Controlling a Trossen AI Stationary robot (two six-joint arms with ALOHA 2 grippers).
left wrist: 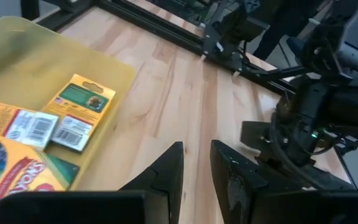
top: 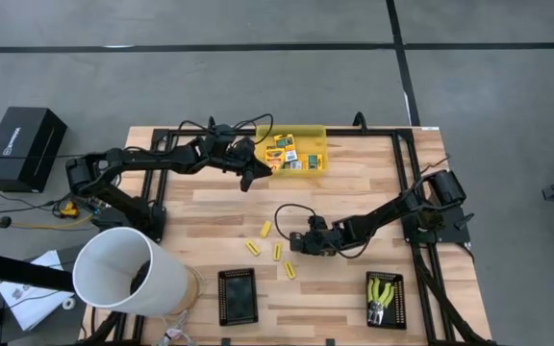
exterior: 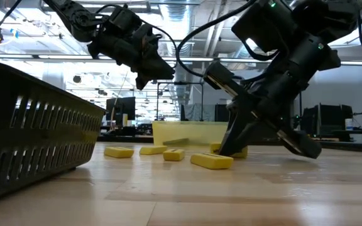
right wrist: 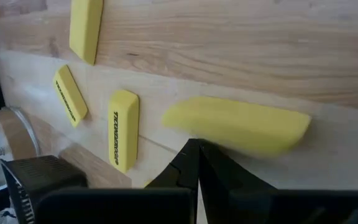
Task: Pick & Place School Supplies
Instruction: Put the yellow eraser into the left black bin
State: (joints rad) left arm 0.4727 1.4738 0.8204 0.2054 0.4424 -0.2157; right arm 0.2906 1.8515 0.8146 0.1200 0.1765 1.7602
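Right gripper [top: 299,241], fingers pressed together with nothing between them, tip low on the table just beside a yellow stick [right wrist: 238,126]; four more sticks [top: 278,252] lie at its 9 o'clock. Left gripper [top: 255,173], narrowly parted and empty, hovers at 9 o'clock of the yellow bin [top: 314,133] holding printed boxes [left wrist: 82,98]. Hazard: closed fingers may nudge the stick away rather than grasp it.

Wooden table [top: 354,183] bearing a translucent yellow bin [top: 308,134] at 12 o'clock. Black trays [top: 238,295] at 6 o'clock; white bucket [top: 123,271] at 8 o'clock, black box [top: 22,146] at 9 o'clock.
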